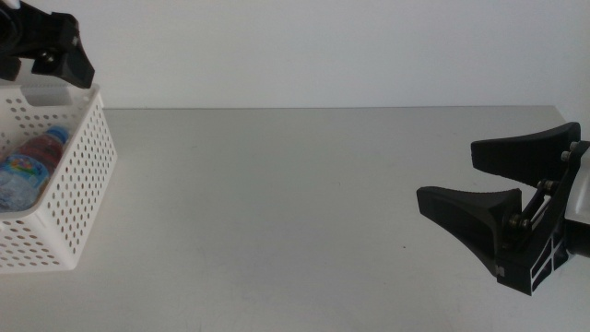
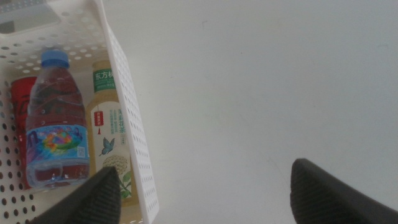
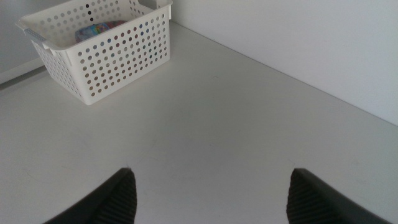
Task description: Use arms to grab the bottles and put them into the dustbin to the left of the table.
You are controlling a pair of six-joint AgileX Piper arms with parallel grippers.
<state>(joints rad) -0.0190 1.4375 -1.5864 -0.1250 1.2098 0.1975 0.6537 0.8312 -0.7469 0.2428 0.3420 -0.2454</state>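
The white perforated dustbin (image 1: 78,184) stands at the table's left edge. Inside it lie a clear water bottle (image 2: 56,118) with a blue cap, a pale-yellow tea bottle (image 2: 112,137) against the right wall, and a red can (image 2: 22,99) partly hidden under the water bottle. In the middle view only the water bottle (image 1: 28,166) shows. My left gripper (image 1: 51,63) hovers over the dustbin's far rim, open and empty (image 2: 205,168). Far from the dustbin, my right gripper (image 1: 449,175) hangs open over the table's right side, nothing between its fingers (image 3: 211,177).
The light-grey table (image 1: 295,203) runs from the dustbin to the right gripper, with a white wall behind it. In the right wrist view the dustbin (image 3: 106,56) sits in the far corner by the wall.
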